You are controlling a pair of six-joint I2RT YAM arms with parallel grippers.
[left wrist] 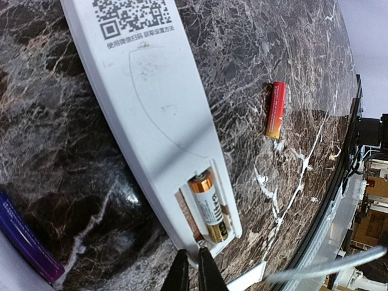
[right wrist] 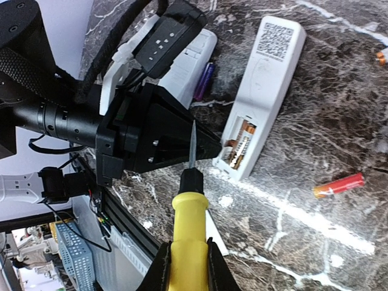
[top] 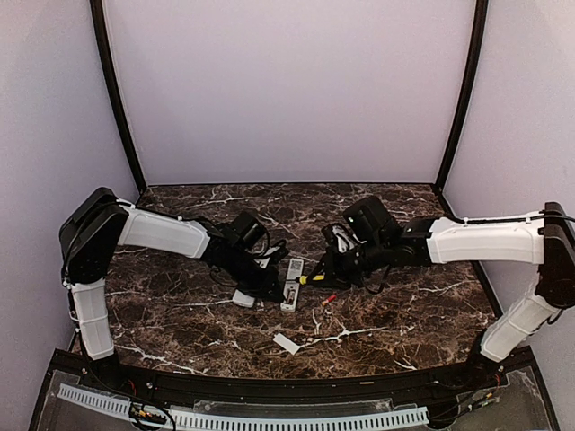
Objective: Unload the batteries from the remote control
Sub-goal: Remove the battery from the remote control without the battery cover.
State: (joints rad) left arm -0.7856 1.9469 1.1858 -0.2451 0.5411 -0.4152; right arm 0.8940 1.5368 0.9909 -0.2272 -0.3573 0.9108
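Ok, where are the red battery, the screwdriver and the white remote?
red battery point(left wrist: 275, 110): left wrist view, middle of its red casing.
screwdriver point(right wrist: 189, 212): right wrist view, its yellow handle.
white remote point(left wrist: 145, 103): left wrist view, its flat back.

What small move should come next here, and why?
Probably shift the right gripper so the screwdriver tip reaches the seated battery in the remote, then lever it up. The neighbouring slot is empty, a red battery lies on the table, and the tip hangs short of the remote.
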